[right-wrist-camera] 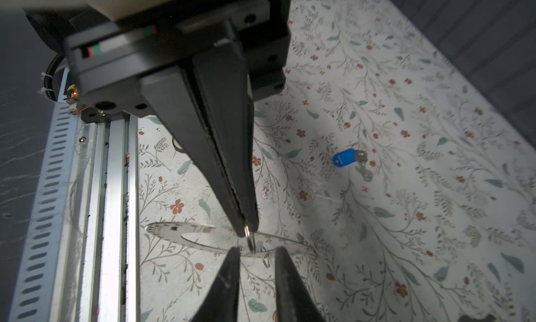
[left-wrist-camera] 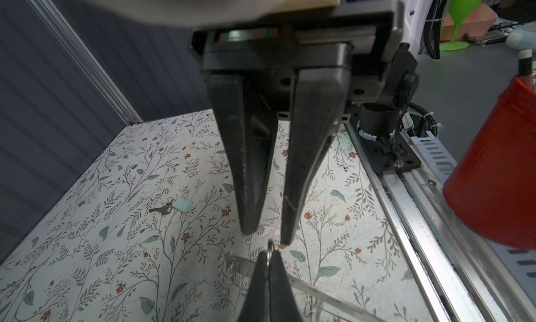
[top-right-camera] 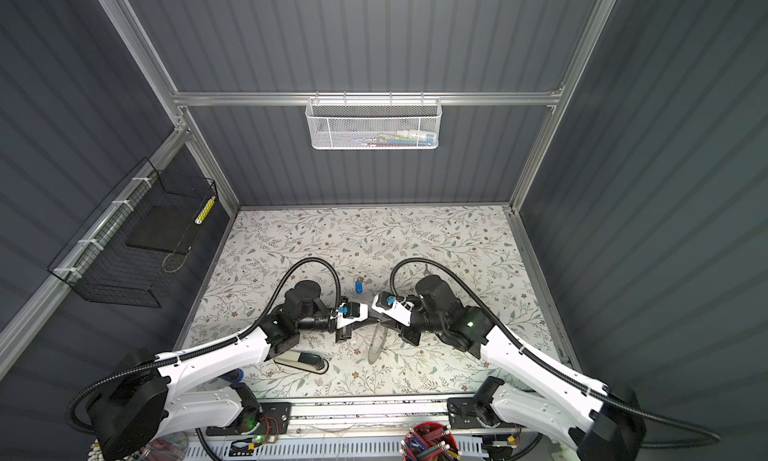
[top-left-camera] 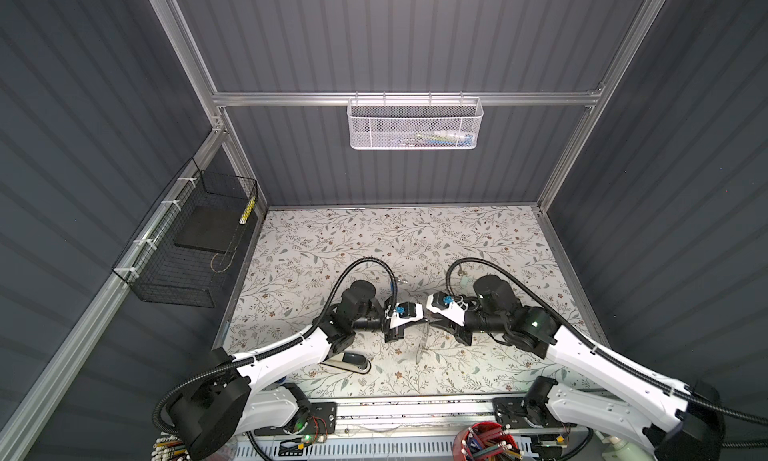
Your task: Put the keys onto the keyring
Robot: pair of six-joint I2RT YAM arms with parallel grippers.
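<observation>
**Keyring presented between the two arms.** The keyring (right-wrist-camera: 162, 229) is held up over the bench (right-wrist-camera: 377, 248) by a small split ring (right-wrist-camera: 250, 238) threaded through its band. Whether its lower edge touches the bench cannot be told. The split ring is pinched in the fully closed jaws of the left gripper (right-wrist-camera: 248, 229), presumably so that the band hangs free and the split ring is offered for work. The right gripper (right-wrist-camera: 256, 251) is set tip to tip against it. Its jaws are parted narrowly on either side of the same split ring, and nothing is gripped.

Neither key is yet fitted. The blue-tagged key (right-wrist-camera: 345, 157) is seen lying behind the keyring, toward the left arm's side. The mint-tagged key (left-wrist-camera: 182, 204) is seen behind the keyring, toward the right arm's side. Both are well apart from it.

No brand or legible writing is shown. The pale label window on the blue tag cannot be read, and only red-and-green marks are borne by the gripper bodies.
</observation>
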